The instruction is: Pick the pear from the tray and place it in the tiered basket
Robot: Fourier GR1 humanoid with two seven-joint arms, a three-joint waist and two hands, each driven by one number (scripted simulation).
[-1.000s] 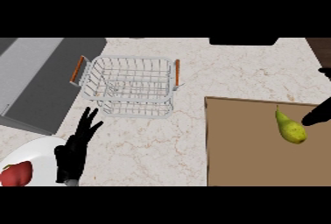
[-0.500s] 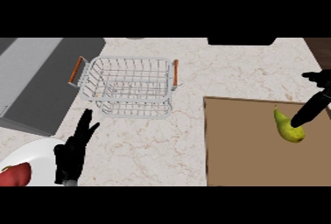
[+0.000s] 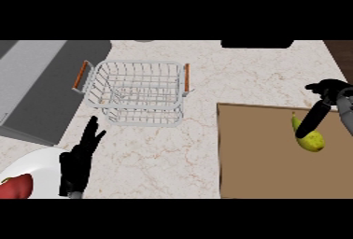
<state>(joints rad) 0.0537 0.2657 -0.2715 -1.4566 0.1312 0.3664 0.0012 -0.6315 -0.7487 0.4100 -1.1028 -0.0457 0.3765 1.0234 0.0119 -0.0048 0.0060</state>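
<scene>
I see the pear (image 3: 309,137) lying on the brown tray (image 3: 269,158), whose lower and right parts are cut off, and the right robot hand (image 3: 329,95) reaches one straight finger down onto it, apparently touching, though the rest runs out of view. The left robot hand (image 3: 79,158) rests released beside the white plate (image 3: 38,168), below the tiered basket (image 3: 137,91) on the bench (image 3: 255,77).

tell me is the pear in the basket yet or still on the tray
Still on the tray: the pear lies on its brown surface by the right hand, apart from the wire basket.
</scene>
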